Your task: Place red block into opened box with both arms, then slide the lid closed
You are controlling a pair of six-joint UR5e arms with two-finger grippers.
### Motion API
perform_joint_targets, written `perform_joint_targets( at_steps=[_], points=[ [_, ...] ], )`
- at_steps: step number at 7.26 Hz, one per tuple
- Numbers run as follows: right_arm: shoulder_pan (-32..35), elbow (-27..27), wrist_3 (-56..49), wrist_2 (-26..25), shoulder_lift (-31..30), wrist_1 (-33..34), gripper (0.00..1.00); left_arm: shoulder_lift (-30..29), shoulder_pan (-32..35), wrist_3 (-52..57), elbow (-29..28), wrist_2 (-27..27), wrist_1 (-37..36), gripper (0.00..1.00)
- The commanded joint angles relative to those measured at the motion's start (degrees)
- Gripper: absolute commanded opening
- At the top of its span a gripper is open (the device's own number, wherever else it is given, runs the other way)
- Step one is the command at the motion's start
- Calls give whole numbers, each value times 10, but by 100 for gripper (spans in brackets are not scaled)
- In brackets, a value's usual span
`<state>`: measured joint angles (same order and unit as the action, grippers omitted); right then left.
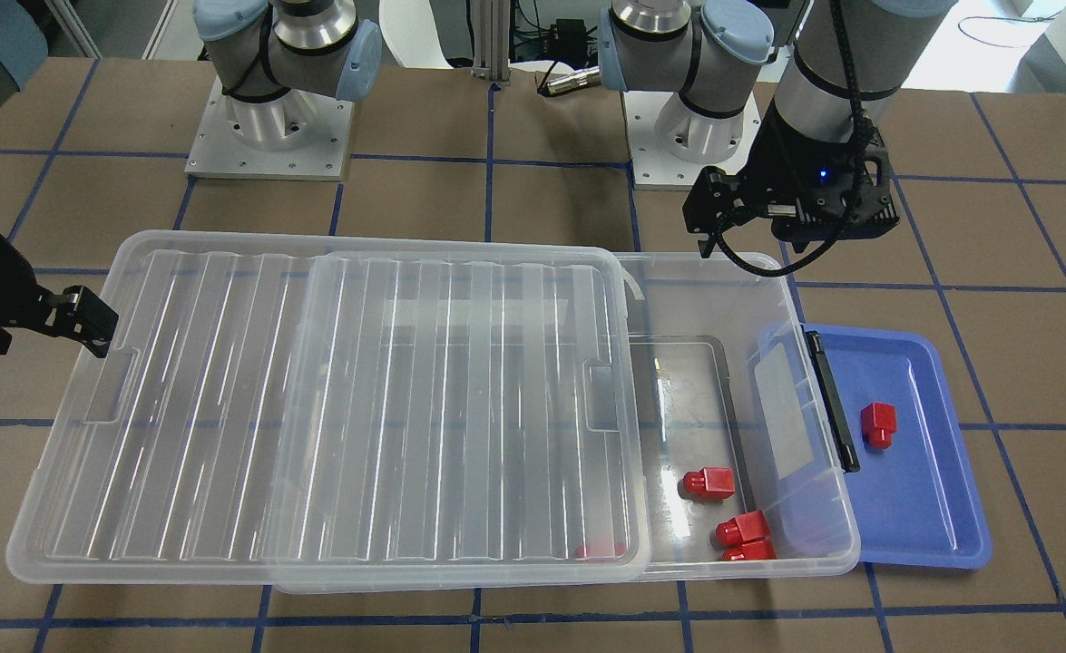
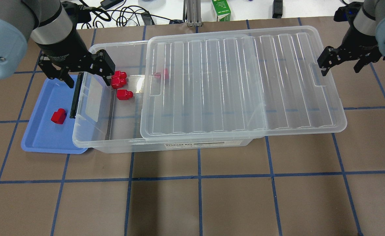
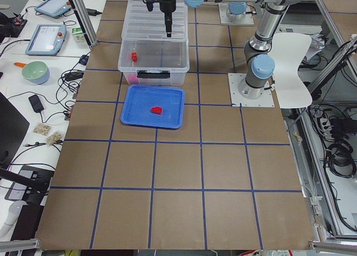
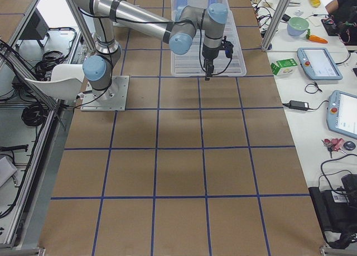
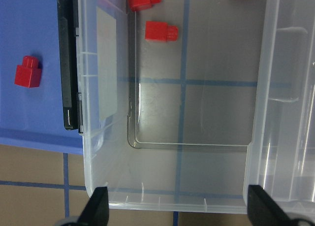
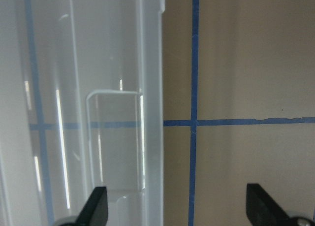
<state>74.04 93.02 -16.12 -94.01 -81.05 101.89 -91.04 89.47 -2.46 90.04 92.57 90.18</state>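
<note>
1 label (image 2: 195, 143) on the box (image 2: 113, 146) reads "STORAGE BOX".

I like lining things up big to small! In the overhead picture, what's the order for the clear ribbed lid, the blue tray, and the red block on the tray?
Largest: clear ribbed plastic lid.
Middle: blue plastic tray.
Smallest: small red plastic block on that tray.
No close calls.
</note>
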Motion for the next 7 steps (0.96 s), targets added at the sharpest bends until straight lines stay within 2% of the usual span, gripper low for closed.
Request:
perform_joint_targets(
  at_steps=[1,3,4,5,7],
  points=[
    [0,-28,3,20,-47,-80,100,0,0,0,-1,0,0,100],
    [4,-42,7,22,-73,-165,100,0,-2,2,-2,2,0,100],
    [5,-42,31,22,-75,-180,100,1,-4,4,-2,2,0,100],
    [15,-43,44,24,-74,-180,100,1,-4,5,-2,3,0,100],
    [85,-48,132,14,-75,-166,100,0,-34,27,0,2,0,100]
  ],
)
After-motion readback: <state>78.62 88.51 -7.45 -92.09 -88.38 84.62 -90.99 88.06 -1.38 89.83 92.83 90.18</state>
